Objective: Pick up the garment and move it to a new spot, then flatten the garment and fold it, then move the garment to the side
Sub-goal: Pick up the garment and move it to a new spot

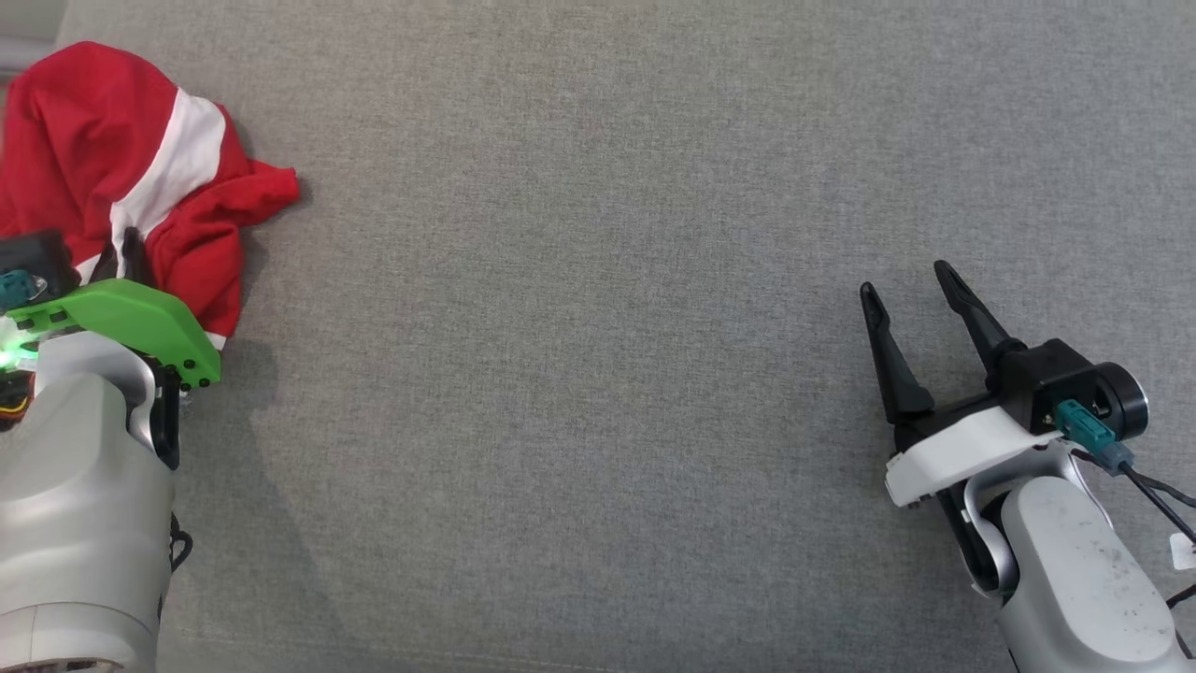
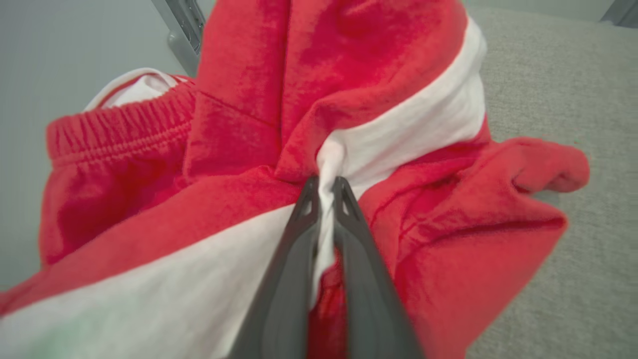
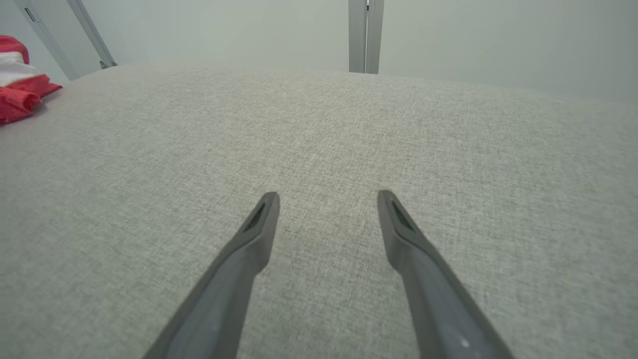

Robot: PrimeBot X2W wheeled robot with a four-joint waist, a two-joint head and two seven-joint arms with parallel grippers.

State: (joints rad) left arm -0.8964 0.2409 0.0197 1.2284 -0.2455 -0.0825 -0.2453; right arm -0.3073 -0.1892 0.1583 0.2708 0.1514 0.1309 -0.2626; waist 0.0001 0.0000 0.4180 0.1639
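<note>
The garment [image 1: 112, 168] (red, with a broad white stripe [image 2: 423, 119]) lies crumpled in a heap at the far left corner of the grey fabric surface [image 1: 598, 421]. In the left wrist view a gathered elastic waistband [image 2: 119, 129] shows on the heap's left side. A red fold sticks out to the right onto the bare grey cloth.

The left gripper [image 2: 326, 183] is down in the heap. Its two dark fingers are pressed nearly together, with a pinch of the white stripe squeezed between the tips and red cloth bunched up on both sides of them. In the head view the green wrist cover [image 1: 131, 322] sits over the near edge of the garment and hides most of those fingers.

The right gripper [image 1: 904, 279] is well apart from the garment, at the near right of the surface. Its fingers are spread wide and hold nothing — only bare grey cloth shows between them. They point toward the far side, leaning a little left, with the white wrist cover [image 1: 953, 449] just behind them. In the right wrist view the garment shows small at the far left, and a metal post [image 3: 365, 35] rises beyond the far edge of the surface.
</note>
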